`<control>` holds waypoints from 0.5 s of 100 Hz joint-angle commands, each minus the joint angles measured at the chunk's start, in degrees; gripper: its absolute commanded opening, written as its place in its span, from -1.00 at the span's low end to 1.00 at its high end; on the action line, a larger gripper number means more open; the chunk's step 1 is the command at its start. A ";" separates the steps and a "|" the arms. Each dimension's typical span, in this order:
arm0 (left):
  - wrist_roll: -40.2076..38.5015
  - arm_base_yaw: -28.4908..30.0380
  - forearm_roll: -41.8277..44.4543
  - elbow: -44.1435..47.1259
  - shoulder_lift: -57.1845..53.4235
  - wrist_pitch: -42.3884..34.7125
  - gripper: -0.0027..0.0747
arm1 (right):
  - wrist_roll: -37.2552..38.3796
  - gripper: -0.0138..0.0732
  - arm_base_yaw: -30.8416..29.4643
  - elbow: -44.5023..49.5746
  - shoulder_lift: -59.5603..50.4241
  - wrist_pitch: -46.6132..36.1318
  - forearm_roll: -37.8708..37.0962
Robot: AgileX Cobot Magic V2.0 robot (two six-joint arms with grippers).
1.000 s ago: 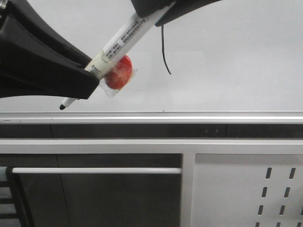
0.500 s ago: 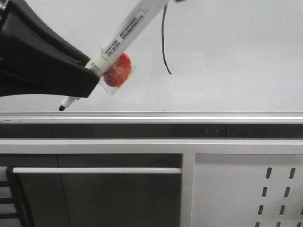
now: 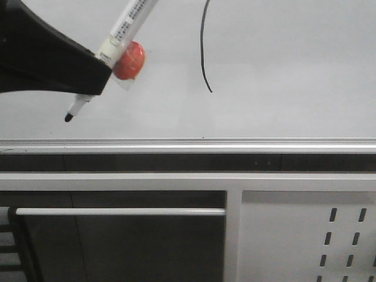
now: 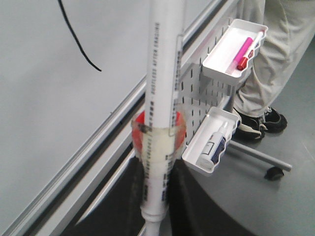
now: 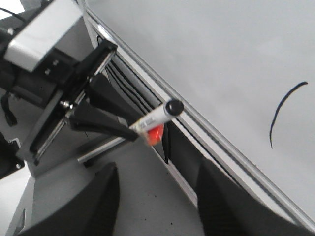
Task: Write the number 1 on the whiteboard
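The number 1 (image 3: 203,50) is a thin black curved stroke on the pale whiteboard (image 3: 294,70); it also shows in the left wrist view (image 4: 78,45) and the right wrist view (image 5: 282,112). My left gripper (image 3: 97,75) is shut on a white marker pen (image 3: 120,30) with a red tag (image 3: 130,60) taped to it. The pen's black tip (image 3: 69,117) points down-left, well left of the stroke. From the left wrist, the pen (image 4: 160,113) runs up between the dark fingers (image 4: 194,201). My right gripper (image 5: 162,211) is open and empty, away from the pen (image 5: 156,118).
The silver tray rail (image 3: 188,145) runs under the board. A white perforated panel (image 3: 305,235) below carries two small trays, one with a pink marker (image 4: 243,49), one with a bottle (image 4: 217,142). A person's legs (image 4: 268,64) stand beside the panel.
The right gripper has left the pen's upper end and gone up out of the front view. The left gripper has lifted the pen up and slightly left, raising its tip higher above the rail.
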 commanded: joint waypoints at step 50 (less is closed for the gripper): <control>-10.34 -2.66 -1.74 -1.77 -5.92 11.78 -0.98 | 13.97 -0.86 -0.12 -0.52 -7.74 9.13 -15.27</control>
